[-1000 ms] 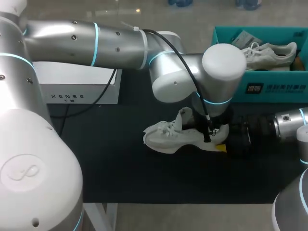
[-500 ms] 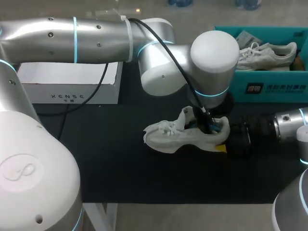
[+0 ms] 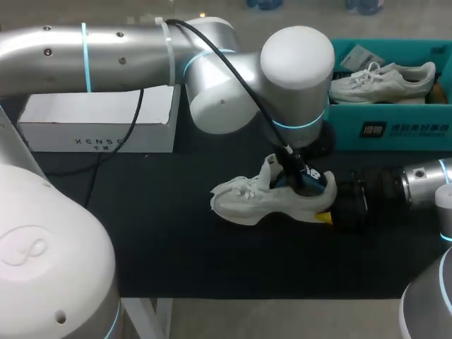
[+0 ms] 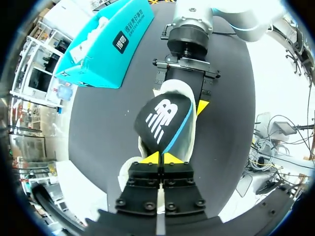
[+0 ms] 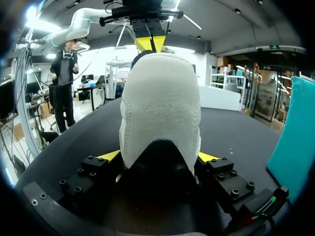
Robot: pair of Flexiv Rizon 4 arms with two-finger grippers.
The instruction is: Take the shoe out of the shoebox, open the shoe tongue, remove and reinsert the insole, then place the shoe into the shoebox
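Over black mat [image 3: 176, 240], left tool [image 4: 160, 158] pinches insole [image 4: 162, 120].

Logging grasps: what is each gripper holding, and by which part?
The left gripper pinches the black insole at its edge; the right gripper clamps the white shoe at its heel.

Cream-white shoe [image 3: 247, 201] on a flat black table mat [image 3: 176, 254], no pattern on that cloth at all. The insole [image 4: 165, 118] is black on top with a white striped emblem and a bright blue edge. The left gripper [image 4: 160, 158] has a matte black body and vivid yellow tips. The right gripper [image 5: 160, 157] is the same black and yellow. The shoebox [image 3: 346, 138] is teal with a dark label bearing white print. The second shoe [image 3: 385, 79] inside is pale grey-white. The plain box [image 3: 99, 123] is white with grey lettering. The left arm [image 3: 127, 53] is silver, ringed with glowing cyan bands.
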